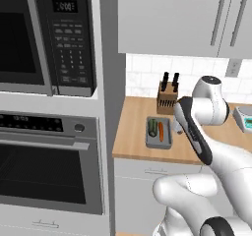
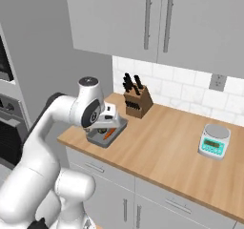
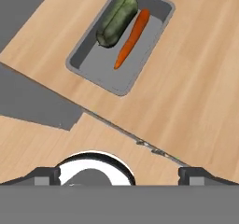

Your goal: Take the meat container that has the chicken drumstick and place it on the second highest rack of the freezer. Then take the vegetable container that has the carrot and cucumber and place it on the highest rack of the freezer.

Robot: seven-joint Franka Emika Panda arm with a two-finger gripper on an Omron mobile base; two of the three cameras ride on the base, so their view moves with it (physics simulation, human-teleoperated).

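Note:
The vegetable container is a grey tray on the wooden counter, holding a dark green cucumber beside an orange carrot. It sits near the counter's left end, with the cucumber left of the carrot. My gripper hovers above the counter just short of the tray, open, with nothing between its fingertips. From the base it hangs right beside the tray and partly covers it. The meat container, chicken drumstick and freezer with its racks are out of view.
A knife block stands behind the tray against the tiled wall. A teal kitchen scale sits further right on the counter. A microwave and oven column lies left of the counter. Upper cabinets hang overhead.

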